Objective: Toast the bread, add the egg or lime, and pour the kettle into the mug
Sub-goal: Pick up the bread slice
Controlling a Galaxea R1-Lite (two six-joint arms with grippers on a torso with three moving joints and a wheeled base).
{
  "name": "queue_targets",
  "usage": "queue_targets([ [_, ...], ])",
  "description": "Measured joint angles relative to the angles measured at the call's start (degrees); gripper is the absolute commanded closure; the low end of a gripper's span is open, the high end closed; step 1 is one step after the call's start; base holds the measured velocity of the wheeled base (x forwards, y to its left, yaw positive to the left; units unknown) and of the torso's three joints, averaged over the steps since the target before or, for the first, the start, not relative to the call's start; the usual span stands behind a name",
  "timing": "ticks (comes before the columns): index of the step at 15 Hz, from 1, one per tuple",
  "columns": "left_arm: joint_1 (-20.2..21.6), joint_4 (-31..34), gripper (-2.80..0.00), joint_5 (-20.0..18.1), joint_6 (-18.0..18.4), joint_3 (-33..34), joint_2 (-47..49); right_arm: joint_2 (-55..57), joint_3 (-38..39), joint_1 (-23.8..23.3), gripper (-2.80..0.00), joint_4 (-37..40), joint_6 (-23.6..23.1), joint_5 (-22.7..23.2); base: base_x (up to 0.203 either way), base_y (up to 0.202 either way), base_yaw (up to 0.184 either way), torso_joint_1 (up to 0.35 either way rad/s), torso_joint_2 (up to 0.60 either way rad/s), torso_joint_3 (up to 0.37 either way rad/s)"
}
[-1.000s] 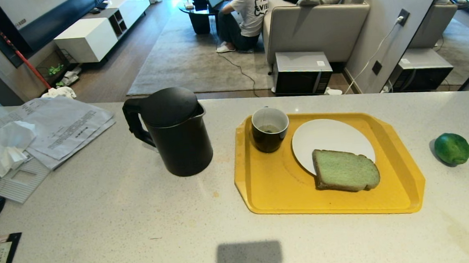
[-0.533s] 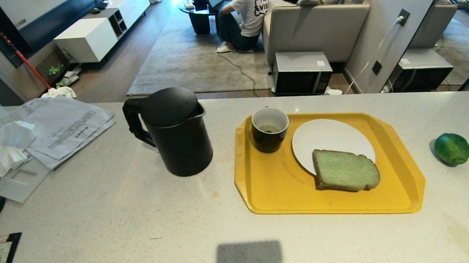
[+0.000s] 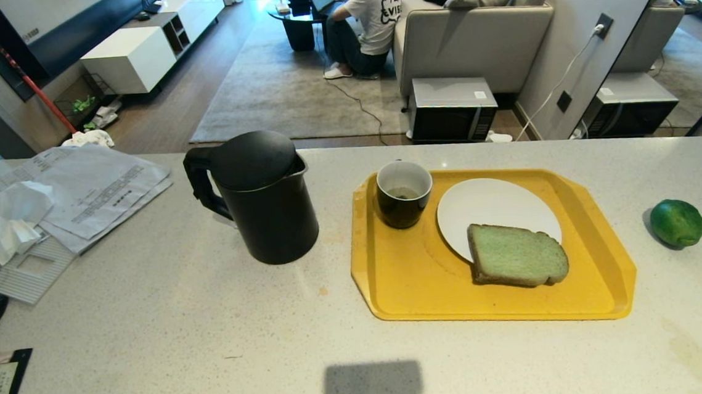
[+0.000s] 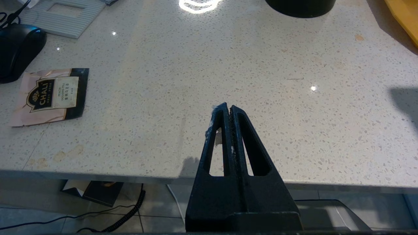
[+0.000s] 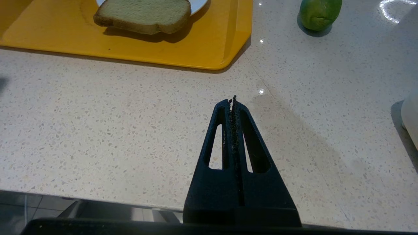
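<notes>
Counter (image 3: 169, 333): pale speckled stone, smooth and faintly glossy, with a straight near edge; it carries everything below. Beyond its far edge I see a living room with a grey rug, a beige sofa, a white low cabinet, and a person (image 3: 370, 22) seated on the floor at a laptop.

Tray (image 3: 406, 279): yellow plastic, rectangular with clipped corners and a raised rim, right of centre.

Kettle (image 3: 261, 197): matte black, tall, domed lid shut, thick loop handle turned to my left; it stands on the counter just left of the tray.

Papers (image 3: 88, 190): printed sheets and crumpled white tissue at the far left, on a ribbed grey panel.

Plate (image 3: 487, 203): round, white, flat, on the far right part of the tray.

Bread (image 3: 515, 254): one thick, greenish-grey slice with a darker crust and spongy face, lying flat and half on the near edge of the plate, half on the tray.

Mug (image 3: 403, 193): glossy black outside, white inside, upright on the tray's far left corner, just beside the plate.

Lime (image 3: 676, 222): round, glossy, dark green, alone on the counter, right of the tray and apart from it.

Packet (image 4: 49, 96): flat pink-and-black tea sachet at the near left.

My left gripper (image 4: 228, 107): black, ribbed fingers pressed together, empty, over the near counter edge.

My right gripper (image 5: 232, 99): likewise closed and empty, near the tray's near right corner.
</notes>
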Motion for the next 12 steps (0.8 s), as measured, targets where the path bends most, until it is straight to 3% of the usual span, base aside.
queue_targets([
  [8,0.0,-0.02,0.0,0.0,0.03,0.0,0.0,0.06,-0.9,0.0,0.0,0.68,-4.13,0.85,0.0,0.0,0.0,0.0,0.0,0.0],
  [12,0.0,-0.01,0.0,0.0,0.03,0.0,0.0,7.24,-14.36,0.0,0.0,6.1,-2.73,2.61,0.0,0.0,0.0,0.0,0.0,0.0],
])
